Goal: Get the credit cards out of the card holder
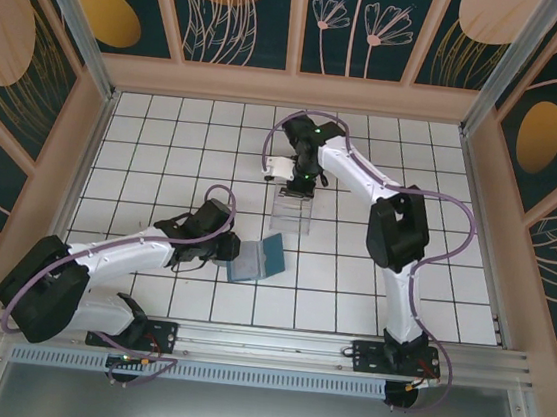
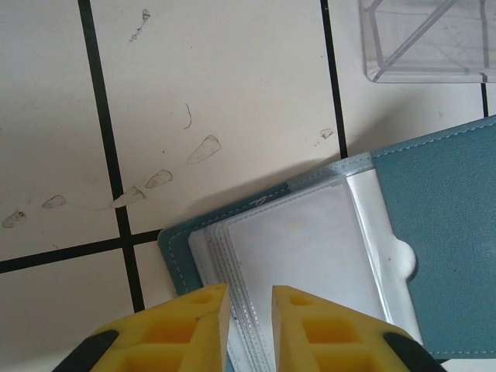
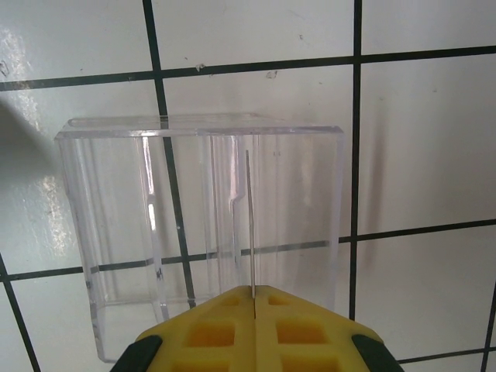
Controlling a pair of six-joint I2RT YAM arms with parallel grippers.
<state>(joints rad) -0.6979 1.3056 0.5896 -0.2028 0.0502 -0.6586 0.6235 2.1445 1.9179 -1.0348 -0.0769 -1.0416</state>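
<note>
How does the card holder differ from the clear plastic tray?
The card holder is opaque teal-blue; the clear tray is transparent, and the tile lines show through it. The card holder lies open, showing plastic sleeves; the clear tray has rigid upright walls. The left gripper is partly open over the card holder; the right gripper holds a credit card edge-on over the clear tray. Both are rectangular and on the tiled table.

Work surface: white tiled table with dark grid lines. Faint scuff marks are noted on the tiles. Lying on it: a teal card holder, opened flat, and a clear plastic tray nearby, not touching it.
</note>
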